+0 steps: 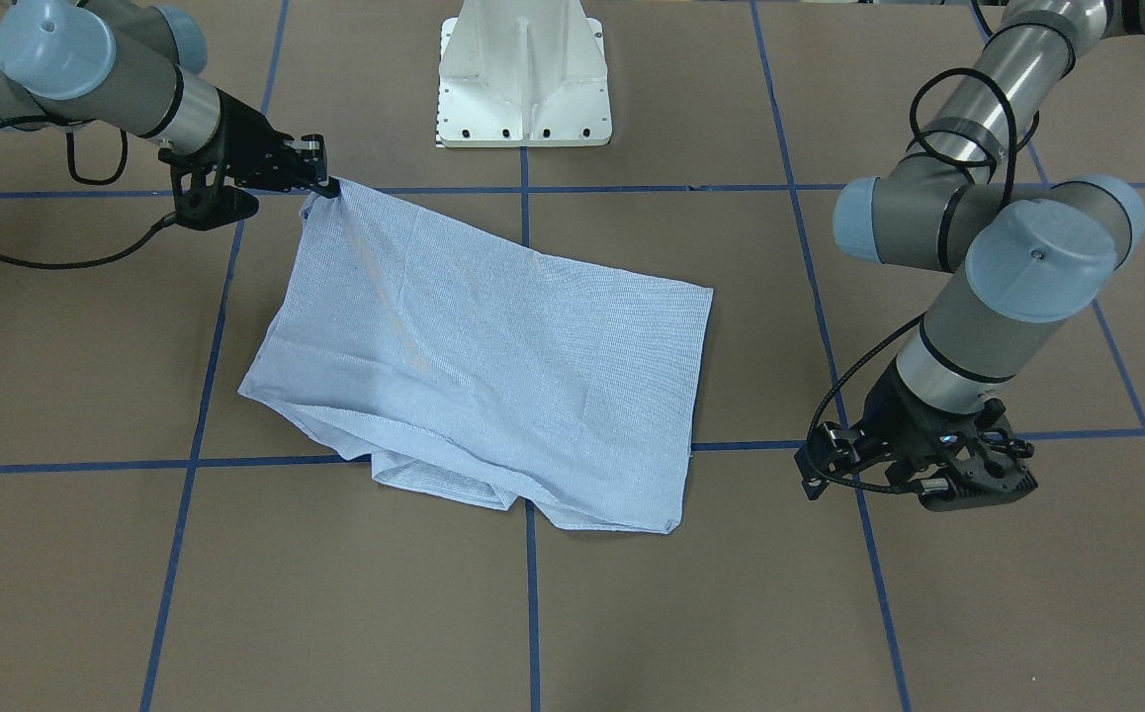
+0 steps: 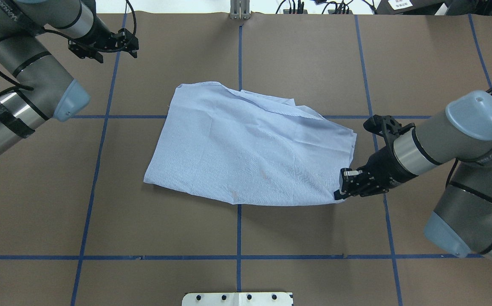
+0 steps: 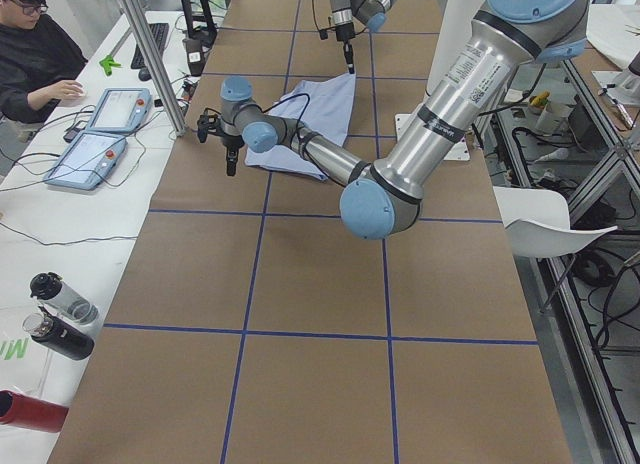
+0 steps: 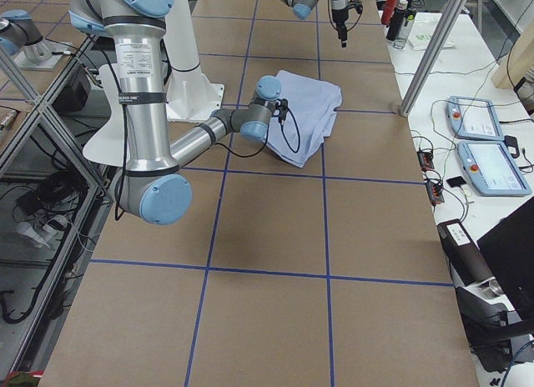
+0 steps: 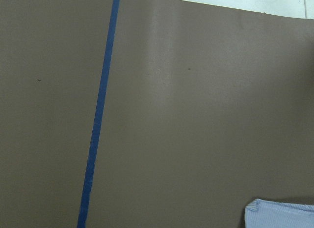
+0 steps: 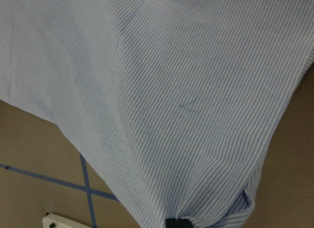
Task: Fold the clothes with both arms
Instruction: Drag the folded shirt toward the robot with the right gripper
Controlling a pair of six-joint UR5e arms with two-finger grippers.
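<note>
The light blue striped shirt [image 1: 493,366] lies folded into a rough rectangle at the middle of the brown table [image 2: 250,148]. My right gripper [image 2: 340,193] is shut on the shirt's near right corner and holds it slightly raised [image 1: 330,186]. The right wrist view is filled with the striped fabric [image 6: 171,90], which hangs from the pinched corner. My left gripper [image 2: 132,43] is open and empty. It hovers over bare table beyond the shirt's far left corner [image 1: 973,485]. The left wrist view shows only a shirt edge [image 5: 279,213]. Buttons, collar and pocket are hidden.
The white pedestal base [image 1: 523,89] stands at the robot's side of the table. Blue tape lines [image 2: 239,229] grid the brown surface. In the exterior left view an operator [image 3: 35,54] sits by teach pendants [image 3: 95,154], with bottles [image 3: 60,319] beside the table.
</note>
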